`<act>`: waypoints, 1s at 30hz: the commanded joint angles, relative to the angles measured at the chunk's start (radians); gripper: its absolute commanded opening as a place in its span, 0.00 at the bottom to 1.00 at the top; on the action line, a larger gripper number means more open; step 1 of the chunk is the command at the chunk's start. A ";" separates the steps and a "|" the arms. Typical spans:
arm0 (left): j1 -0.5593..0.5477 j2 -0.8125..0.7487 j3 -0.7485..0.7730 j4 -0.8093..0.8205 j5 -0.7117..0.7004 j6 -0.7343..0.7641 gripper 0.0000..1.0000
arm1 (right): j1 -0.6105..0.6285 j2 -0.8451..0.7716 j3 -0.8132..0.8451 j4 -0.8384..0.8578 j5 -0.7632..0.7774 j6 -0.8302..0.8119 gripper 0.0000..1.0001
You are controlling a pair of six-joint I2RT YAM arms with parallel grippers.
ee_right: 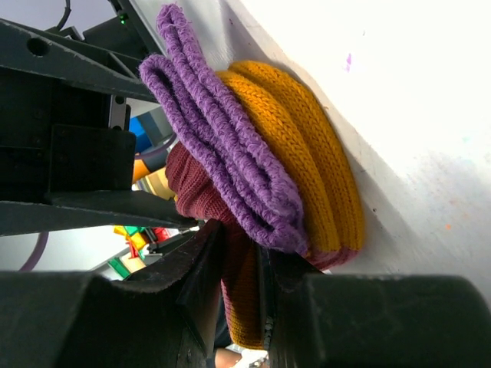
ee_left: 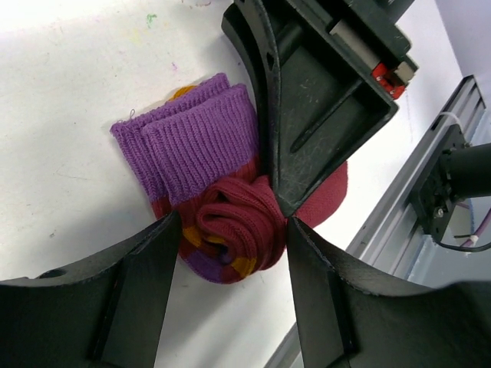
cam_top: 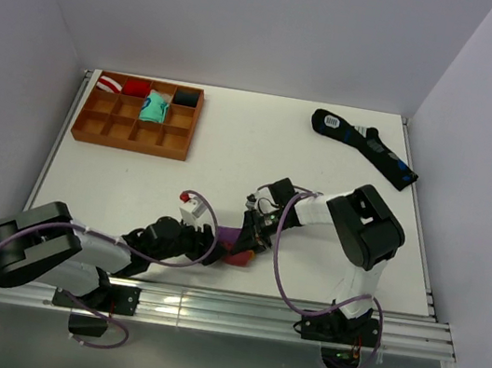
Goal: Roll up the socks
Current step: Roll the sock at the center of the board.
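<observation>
The socks point(cam_top: 237, 249) lie near the table's front edge, between the two arms. In the left wrist view they are a half-wound maroon roll point(ee_left: 238, 230) with orange and purple patches, and two purple cuffs point(ee_left: 196, 138) lie flat behind it. My left gripper point(ee_left: 230, 234) straddles that roll, a finger on each side, not yet closed on it. My right gripper point(ee_right: 242, 257) is shut on a maroon and orange layer of the socks point(ee_right: 299, 153), under the folded purple cuffs. Its black body point(ee_left: 322, 92) stands over the roll from the far side. In the top view the left gripper point(cam_top: 216, 236) and right gripper point(cam_top: 255, 233) meet at the socks.
A wooden compartment tray point(cam_top: 131, 134) stands at the back left, with small rolled bundles in its far row. A long black sock with blue marks point(cam_top: 365, 147) lies at the back right. An aluminium rail point(cam_top: 206, 310) runs along the near edge, close to the socks.
</observation>
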 commanded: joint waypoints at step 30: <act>-0.011 0.182 0.161 -0.152 -0.123 -0.070 0.05 | -0.008 0.060 -0.058 -0.019 0.125 -0.056 0.29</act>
